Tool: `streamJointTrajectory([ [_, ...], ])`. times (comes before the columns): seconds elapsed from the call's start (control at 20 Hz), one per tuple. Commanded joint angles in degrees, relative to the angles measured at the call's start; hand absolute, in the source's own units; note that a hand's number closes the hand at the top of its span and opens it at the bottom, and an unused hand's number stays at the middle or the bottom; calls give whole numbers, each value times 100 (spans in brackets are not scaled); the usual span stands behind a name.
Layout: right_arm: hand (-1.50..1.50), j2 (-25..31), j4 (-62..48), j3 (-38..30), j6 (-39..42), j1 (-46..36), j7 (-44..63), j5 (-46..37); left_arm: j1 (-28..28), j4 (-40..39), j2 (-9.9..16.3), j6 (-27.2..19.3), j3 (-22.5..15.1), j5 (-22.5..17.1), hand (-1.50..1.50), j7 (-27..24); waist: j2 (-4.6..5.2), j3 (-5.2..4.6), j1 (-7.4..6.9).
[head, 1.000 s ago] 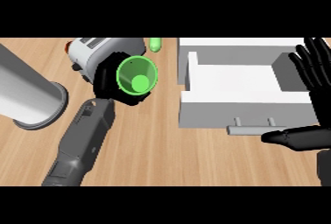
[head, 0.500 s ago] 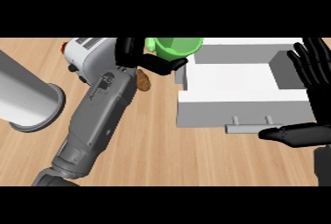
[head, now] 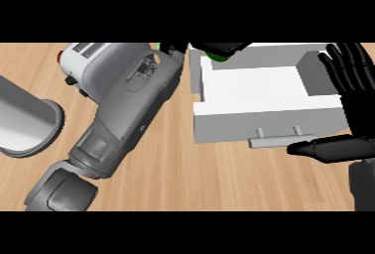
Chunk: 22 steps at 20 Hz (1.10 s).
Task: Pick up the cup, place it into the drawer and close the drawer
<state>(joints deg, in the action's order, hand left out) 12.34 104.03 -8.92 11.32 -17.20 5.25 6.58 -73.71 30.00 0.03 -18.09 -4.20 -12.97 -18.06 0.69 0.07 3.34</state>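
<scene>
Only a green sliver of the cup (head: 217, 58) shows at the top of the head view, under my left hand (head: 223, 47), whose fingers curl round it. That hand is over the far left corner of the open white drawer (head: 256, 92), and its grey forearm stretches diagonally across the counter. The view's upper edge cuts off most of the cup and part of the hand. My right hand (head: 350, 74) is open at the right edge beside the drawer, fingers up. Its thumb lies just right of the drawer's handle (head: 275, 141).
A white toaster (head: 86, 55) stands at the back left, partly hidden by my left forearm. A large grey cylinder (head: 26, 124) lies at the left edge. Bare wooden counter (head: 212, 178) lies in front of the drawer.
My left hand has carried the green cup from in front of the toaster, away and to the right, to over the drawer's far left corner. The right hand has hardly moved.
</scene>
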Motion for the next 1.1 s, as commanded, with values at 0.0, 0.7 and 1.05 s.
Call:
streamJointTrajectory([
  [0.0,-150,-47,21,38,62,88,-128,30,-536,-662,-3,-417,-424,-331,150,371,23,4,167],
  [0.7,-150,-39,-255,300,291,-551,-65,144,-127,-1303,-3,375,-1763,-608,-150,565,208,6,770],
  [1.05,-150,-204,-365,710,946,-664,-78,742,162,-865,-3,259,-1507,-1466,-150,50,249,0,897],
])
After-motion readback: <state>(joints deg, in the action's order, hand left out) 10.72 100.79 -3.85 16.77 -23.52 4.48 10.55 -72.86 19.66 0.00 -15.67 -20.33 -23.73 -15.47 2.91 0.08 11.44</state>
